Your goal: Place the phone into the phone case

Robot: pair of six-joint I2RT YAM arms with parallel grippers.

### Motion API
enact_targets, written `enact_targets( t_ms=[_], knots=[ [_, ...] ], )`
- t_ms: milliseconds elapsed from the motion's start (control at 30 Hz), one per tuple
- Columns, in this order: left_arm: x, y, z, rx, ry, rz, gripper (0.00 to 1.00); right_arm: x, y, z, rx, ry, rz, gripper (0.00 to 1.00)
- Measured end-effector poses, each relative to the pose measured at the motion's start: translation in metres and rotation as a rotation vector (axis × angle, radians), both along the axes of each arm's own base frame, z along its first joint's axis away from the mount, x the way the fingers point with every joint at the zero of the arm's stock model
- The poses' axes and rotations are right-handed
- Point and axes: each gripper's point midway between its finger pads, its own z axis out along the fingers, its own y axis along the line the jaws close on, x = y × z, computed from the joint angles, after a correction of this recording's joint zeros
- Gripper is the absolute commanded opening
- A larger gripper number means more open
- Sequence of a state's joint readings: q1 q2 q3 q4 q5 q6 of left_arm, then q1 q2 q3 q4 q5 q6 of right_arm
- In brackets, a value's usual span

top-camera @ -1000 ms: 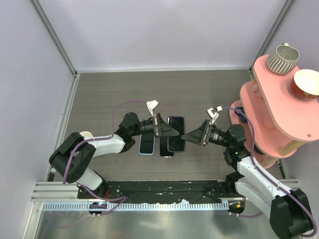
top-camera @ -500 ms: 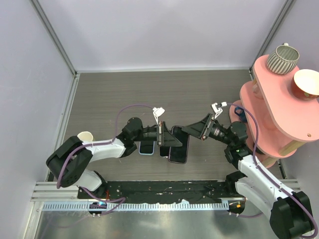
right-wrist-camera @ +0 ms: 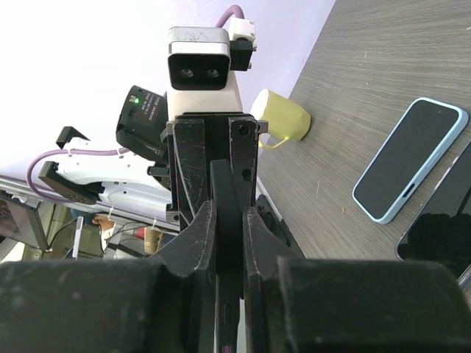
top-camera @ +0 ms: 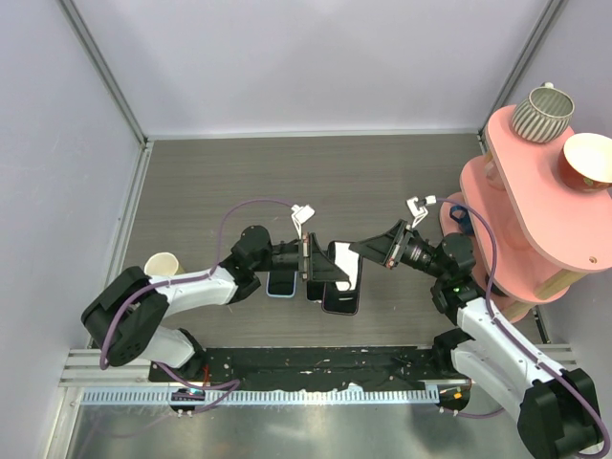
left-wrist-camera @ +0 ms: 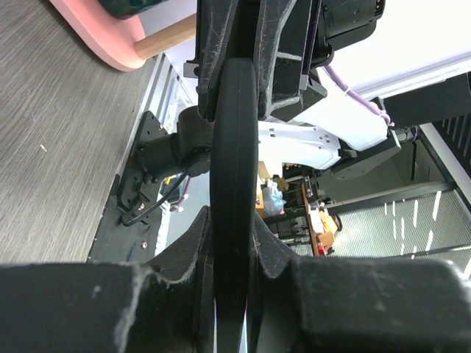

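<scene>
The phone [top-camera: 344, 285], an all-black slab, hangs tilted above the table between both arms. My left gripper [top-camera: 320, 268] is shut on its left end. In the left wrist view the phone [left-wrist-camera: 234, 147] runs edge-on out of those jaws [left-wrist-camera: 234, 228]. My right gripper [top-camera: 368, 251] is shut on the opposite end. In the right wrist view the phone's edge [right-wrist-camera: 228, 184] sits pinched between the pads of that gripper [right-wrist-camera: 229, 220]. The phone case does not show in any view.
A light-blue-rimmed phone [top-camera: 280, 283] [right-wrist-camera: 408, 158] and another dark phone [top-camera: 314, 291] lie on the table under the left arm. A yellow cup [top-camera: 163, 263] [right-wrist-camera: 283, 118] stands at the left. A pink tiered stand [top-camera: 535, 191] with a striped cup and a bowl fills the right side.
The left gripper kept the phone held up off the table, tilted. The right gripper came in and closed its jaws on the phone's other end.
</scene>
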State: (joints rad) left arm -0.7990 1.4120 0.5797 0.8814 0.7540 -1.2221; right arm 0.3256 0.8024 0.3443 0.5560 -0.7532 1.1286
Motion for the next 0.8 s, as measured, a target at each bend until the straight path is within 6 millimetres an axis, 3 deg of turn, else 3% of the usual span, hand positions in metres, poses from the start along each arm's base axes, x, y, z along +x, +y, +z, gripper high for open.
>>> enact_targets(
  t_ms=[33,133,200,233,333,400,433,500,533,633,700,800],
  knots=[
    [0.0,0.0,-0.001,0.003,0.002,0.0,0.0,-0.001,0.0,-0.001,-0.003,0.002,0.004,0.36],
    [0.0,0.0,-0.003,0.017,0.002,0.003,0.0,-0.003,0.001,-0.003,-0.011,0.008,0.019,0.49],
    [0.001,0.0,-0.008,0.035,0.007,0.008,0.0,-0.005,0.002,-0.002,-0.016,-0.001,0.034,0.42],
    [0.001,0.0,-0.009,0.04,0.008,0.008,0.0,-0.006,0.002,-0.003,-0.02,-0.006,0.041,0.24],
    [-0.001,0.0,-0.007,0.045,0.0,-0.002,0.0,-0.006,0.001,-0.009,-0.038,0.01,0.044,0.03],
    [-0.002,0.0,-0.007,0.046,-0.001,-0.007,0.0,-0.006,0.001,-0.007,-0.042,-0.006,0.045,0.02],
    [-0.002,0.0,-0.006,0.044,-0.004,-0.007,0.0,-0.006,0.001,-0.008,-0.043,-0.007,0.047,0.07],
    [-0.002,0.0,-0.006,0.047,-0.001,-0.007,0.0,-0.006,0.001,-0.008,-0.044,-0.009,0.047,0.21],
    [-0.002,0.0,-0.006,0.048,-0.001,-0.007,0.0,-0.007,0.001,-0.007,-0.044,-0.011,0.048,0.37],
    [0.0,-0.001,-0.006,0.054,-0.004,0.001,0.0,-0.008,0.0,-0.007,-0.044,-0.004,0.05,0.46],
    [0.002,-0.002,-0.007,0.061,0.0,0.013,0.0,-0.011,0.001,-0.006,-0.044,-0.002,0.06,0.46],
    [0.003,-0.001,-0.006,0.065,-0.008,0.022,0.0,-0.015,0.0,-0.006,-0.046,0.0,0.065,0.33]
  ],
)
